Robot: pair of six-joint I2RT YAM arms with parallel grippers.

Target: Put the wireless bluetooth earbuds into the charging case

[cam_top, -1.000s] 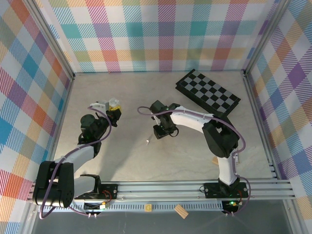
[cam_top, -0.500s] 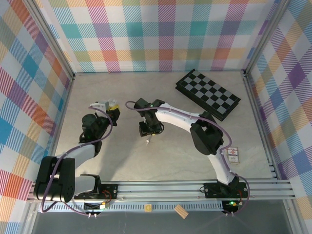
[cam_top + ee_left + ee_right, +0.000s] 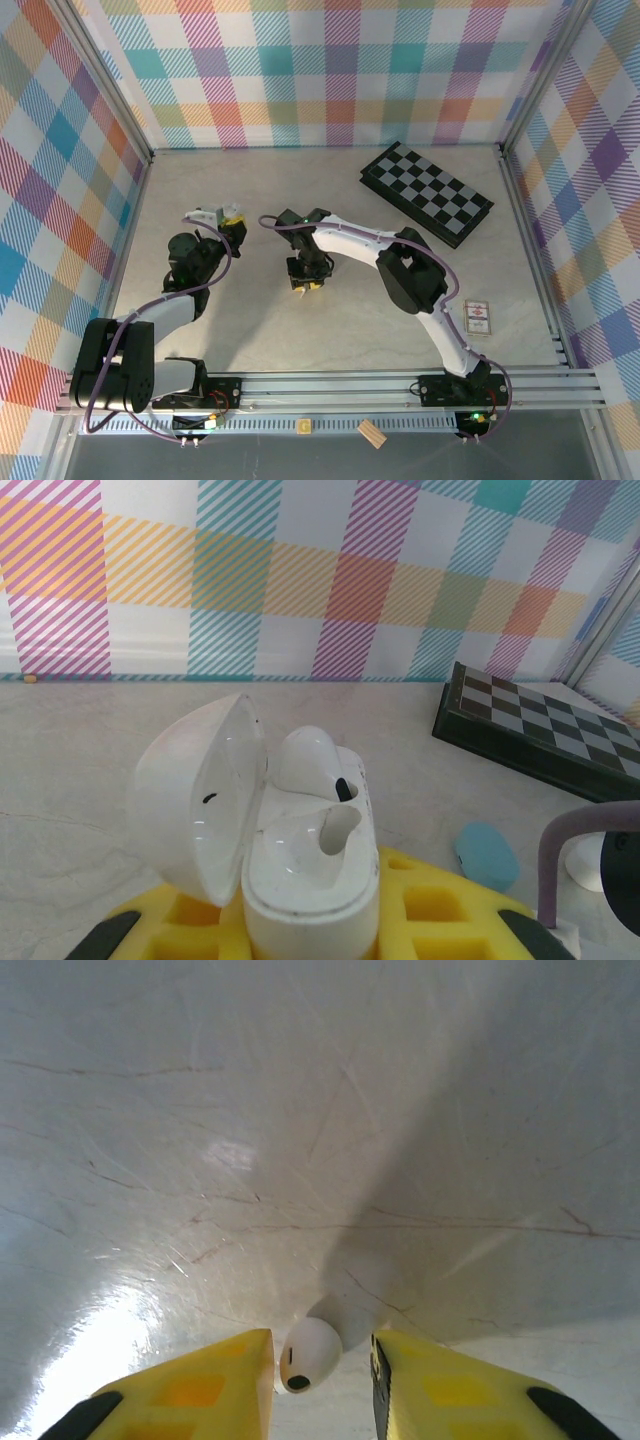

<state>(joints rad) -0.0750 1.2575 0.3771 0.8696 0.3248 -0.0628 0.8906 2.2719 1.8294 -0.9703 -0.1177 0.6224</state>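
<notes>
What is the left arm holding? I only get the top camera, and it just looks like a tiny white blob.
Observer: A white charging case, lid open, pinched between the left fingers.
Child: Is anything in it?
Observer: One white earbud sits in the far slot; the near slot looks empty.
Child: Where's the other one?
Observer: The second earbud lies on the table between the right fingers, with a gap showing on one side.
</notes>
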